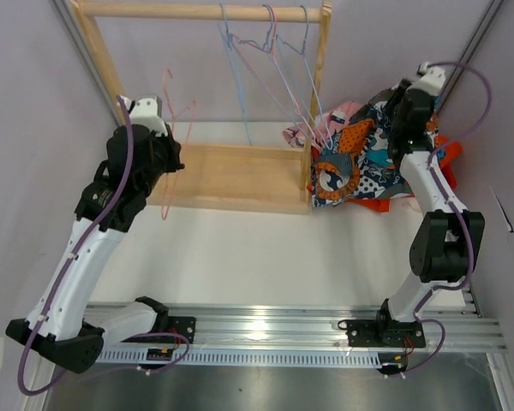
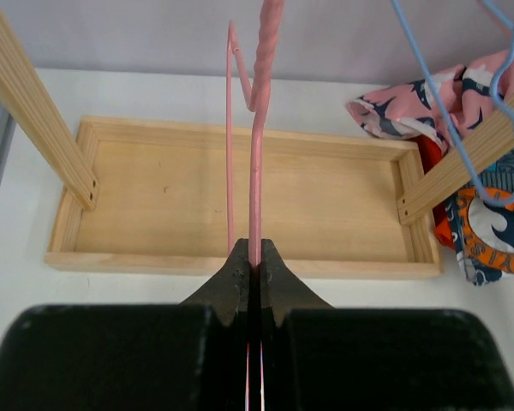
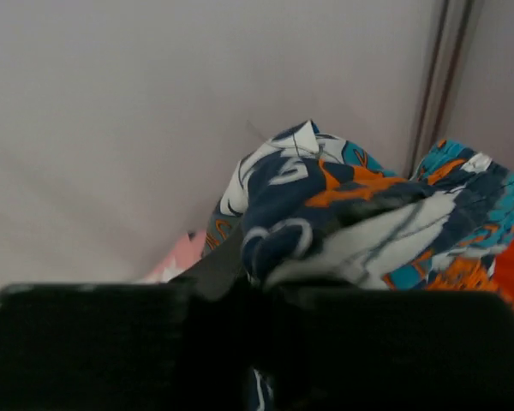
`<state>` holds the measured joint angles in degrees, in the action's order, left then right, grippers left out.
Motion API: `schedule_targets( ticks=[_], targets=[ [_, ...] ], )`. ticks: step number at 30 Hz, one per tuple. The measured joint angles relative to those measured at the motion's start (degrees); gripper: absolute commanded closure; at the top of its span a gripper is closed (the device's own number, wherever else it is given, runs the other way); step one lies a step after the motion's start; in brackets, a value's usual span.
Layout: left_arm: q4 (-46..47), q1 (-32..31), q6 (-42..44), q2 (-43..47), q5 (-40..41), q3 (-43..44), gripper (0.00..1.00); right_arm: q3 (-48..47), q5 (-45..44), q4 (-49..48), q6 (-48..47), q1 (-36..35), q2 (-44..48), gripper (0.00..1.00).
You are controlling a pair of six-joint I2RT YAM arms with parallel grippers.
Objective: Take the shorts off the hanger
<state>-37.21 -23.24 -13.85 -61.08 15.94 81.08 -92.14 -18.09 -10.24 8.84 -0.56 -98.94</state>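
Note:
My left gripper is shut on a bare pink wire hanger, held upright in front of the rack's left part; in the left wrist view the jaws pinch its wire. My right gripper is letting go of the blue, orange and white cartoon print shorts, bunched at its jaws in the right wrist view. Those shorts lie in a heap right of the rack with the pink patterned shorts and the bright orange shorts. Navy and olive shorts are out of view.
The wooden rack has a base tray and a top rail with several bare blue and pink hangers hanging at its right end. The right post stands beside the heap. Grey walls close in on both sides.

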Motion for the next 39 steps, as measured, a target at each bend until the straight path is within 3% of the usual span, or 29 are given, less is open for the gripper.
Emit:
schedule_targets(
  ticks=[1,2,8,16,21,26,31,32,35,36,38,39],
  targets=[
    [0.1,0.0,0.4,-1.5,0.4,2.0,1.0,4.6,1.3,-0.7,1.6,0.1,0.3,0.16],
    [-0.1,0.0,0.7,-3.1,0.6,4.3,1.0,8.8,2.9,-1.5,3.3,0.3,0.3,0.01],
    [-0.7,0.3,2.2,-11.4,1.5,18.0,1.0,28.4,9.1,-5.7,9.2,1.8,5.9,0.0],
    [1.1,1.1,5.2,-24.3,1.2,39.3,1.0,46.5,11.6,-9.0,14.9,-0.3,40.6,0.01],
    [0.1,2.6,6.2,-35.7,0.1,51.7,1.0,53.9,13.2,-5.6,17.2,-3.0,59.9,0.01],
    [1.2,3.4,6.3,-45.1,-0.9,54.5,1.0,56.8,14.8,2.5,18.8,-5.5,70.2,0.01],
    [-0.3,3.4,4.7,-47.5,-1.4,51.8,0.96,56.8,15.8,10.3,18.7,-7.1,72.8,0.0],
    [0.8,3.4,4.2,-46.2,-1.4,49.1,0.93,56.8,15.9,11.5,18.7,-7.2,73.1,0.01],
    [4.2,3.5,2.9,-40.8,-1.9,40.3,0.69,56.8,16.1,13.8,18.6,-7.2,73.4,0.01],
    [4.0,3.5,2.5,-38.3,-2.1,37.0,0.5,56.8,16.2,14.4,18.6,-7.3,73.5,0.01],
    [4.6,3.5,2.0,-34.0,-2.6,31.0,0.38,56.8,16.3,15.2,18.7,-7.3,73.5,0.01],
    [4.5,3.5,1.6,-32.1,-2.7,28.7,0.19,56.7,16.5,15.7,18.7,-7.3,73.5,0.0]
  ],
)
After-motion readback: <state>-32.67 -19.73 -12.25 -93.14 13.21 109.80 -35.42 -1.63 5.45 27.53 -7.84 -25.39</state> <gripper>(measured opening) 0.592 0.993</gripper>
